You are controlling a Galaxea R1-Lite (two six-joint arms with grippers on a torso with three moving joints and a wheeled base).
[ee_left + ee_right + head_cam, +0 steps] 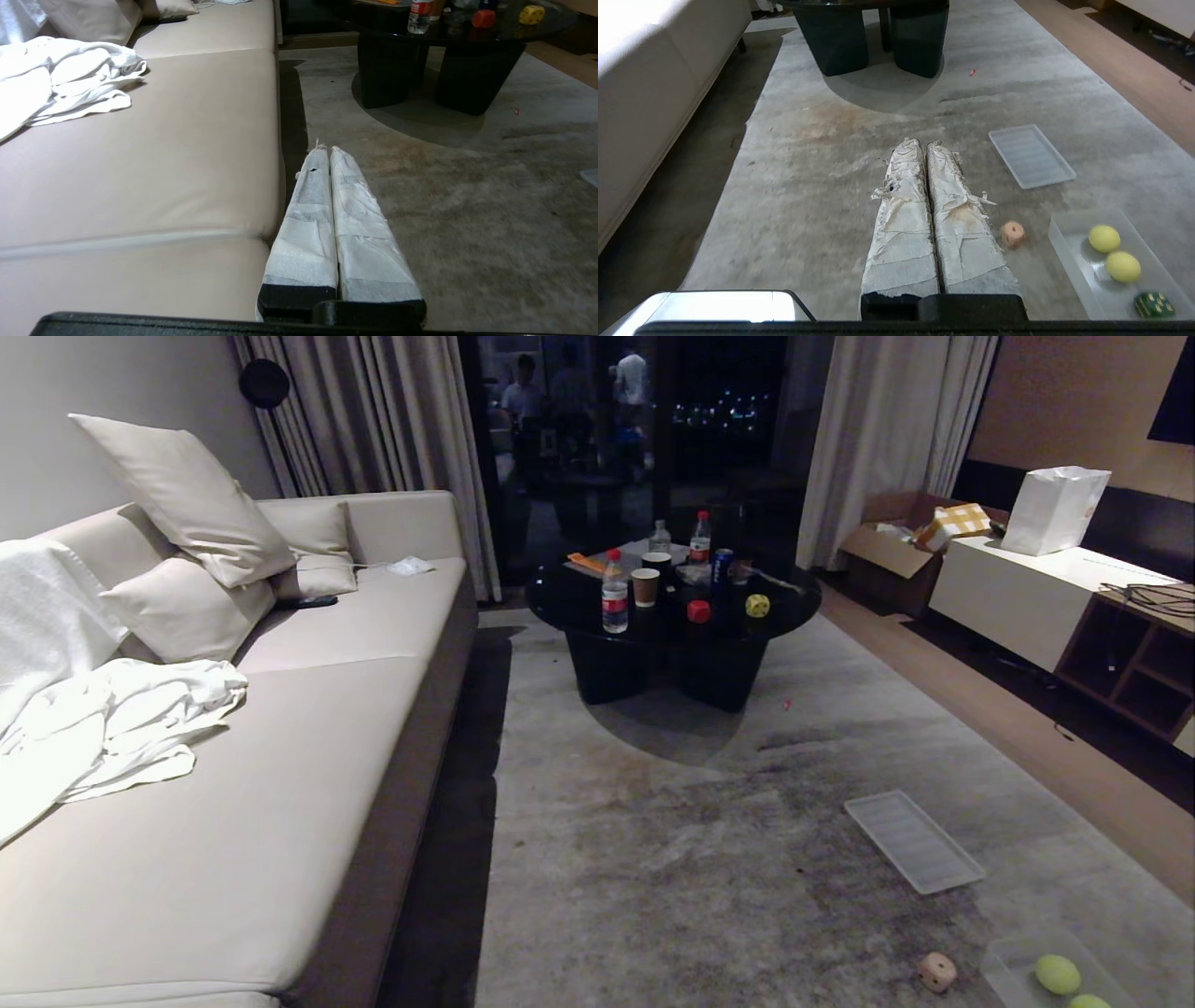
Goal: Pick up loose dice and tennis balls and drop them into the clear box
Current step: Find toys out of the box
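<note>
Both grippers, left (327, 151) and right (923, 144), are pressed shut, empty, padded in frayed white wrap. Your risk: that fuzzy wrap slips on the smooth round-cornered beige die (1012, 234), rolling it across the rug beside the clear box (1069, 254). Red die (698, 610) and yellow die (757, 605) sit on the glossy black table (560, 597); you could knock bottles.

- Dim indoors overall; black night behind the window (635, 439), dotted with small lights and faint reflections.
- Blown-out white on the blanket (56, 709) and on the sofa (640, 28) edge in the right wrist view.
- Soft dark shadow pooled under the coffee table (672, 607).
- Slight smear along the wrist views' lower edges; grainy carpet (709, 859).
</note>
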